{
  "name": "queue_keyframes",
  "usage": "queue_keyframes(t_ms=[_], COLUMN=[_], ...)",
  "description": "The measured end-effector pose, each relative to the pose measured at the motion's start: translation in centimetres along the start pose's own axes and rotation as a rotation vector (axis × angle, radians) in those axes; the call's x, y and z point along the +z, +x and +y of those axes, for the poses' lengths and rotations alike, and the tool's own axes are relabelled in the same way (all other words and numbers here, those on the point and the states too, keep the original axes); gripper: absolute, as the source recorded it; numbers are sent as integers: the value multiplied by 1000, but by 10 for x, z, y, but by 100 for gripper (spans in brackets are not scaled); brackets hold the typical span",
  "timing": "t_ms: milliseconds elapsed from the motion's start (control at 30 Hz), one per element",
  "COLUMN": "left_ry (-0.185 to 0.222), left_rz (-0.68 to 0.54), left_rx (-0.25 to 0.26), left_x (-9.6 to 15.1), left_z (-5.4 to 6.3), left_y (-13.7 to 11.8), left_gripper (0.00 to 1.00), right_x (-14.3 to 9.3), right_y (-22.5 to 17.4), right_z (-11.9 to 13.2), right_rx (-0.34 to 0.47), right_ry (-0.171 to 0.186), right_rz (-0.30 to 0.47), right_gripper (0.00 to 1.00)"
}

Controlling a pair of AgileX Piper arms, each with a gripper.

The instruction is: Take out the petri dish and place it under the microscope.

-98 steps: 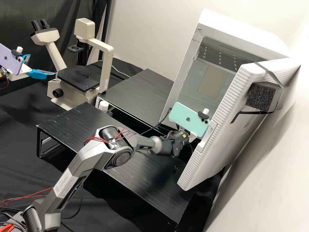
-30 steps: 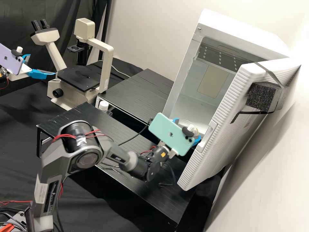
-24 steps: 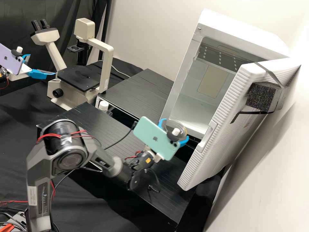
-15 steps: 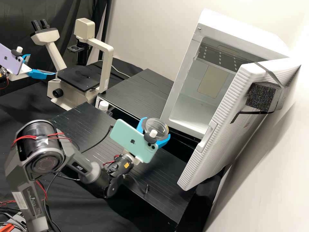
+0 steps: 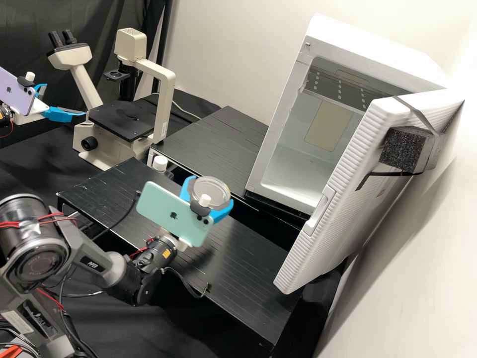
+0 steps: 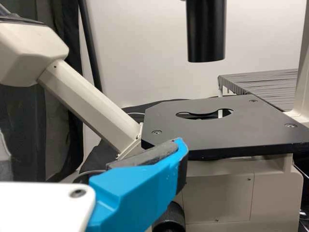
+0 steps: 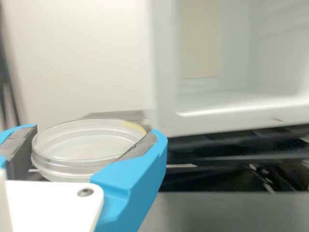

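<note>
Pale wall [image 5: 223,59] behind black stands [image 5: 238,258]. At centre, clasped in right gripper [image 7: 95,130]: petri dish [image 5: 211,186], outside white cabinet [image 5: 367,44]. Left gripper [image 5: 65,99], upper left: spread wide. Seemingly mid-transfer; calls next for level carrying to microscope stage [image 5: 117,122], upper left.

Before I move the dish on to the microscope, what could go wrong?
The petri dish is gripped only at its sides by the right gripper, so a jerk might tip or drop it. The white-capped bottle lies roughly on the way to the microscope; a low path could knock it. The left gripper is beside the stage and may crowd the set-down.
</note>
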Motion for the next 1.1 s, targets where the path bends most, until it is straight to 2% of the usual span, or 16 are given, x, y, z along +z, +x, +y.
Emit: queue_keyframes(t_ms=[267,367,633,1100], left_ry=[0,0,0,0], left_rz=[0,0,0,0], left_rx=[0,0,0,0], left_x=[0,0,0,0], left_z=[0,0,0,0], left_y=[0,0,0,0], left_gripper=[100,100,100,100], right_x=[-41,-53,-76,-75], right_y=[10,17,33,33], right_z=[-45,-56,-79,-86], right_rx=[-91,-107,-157,-179], right_ry=[-45,-62,-79,-78], right_rz=[147,173,187,178], right_gripper=[0,0,0,0])
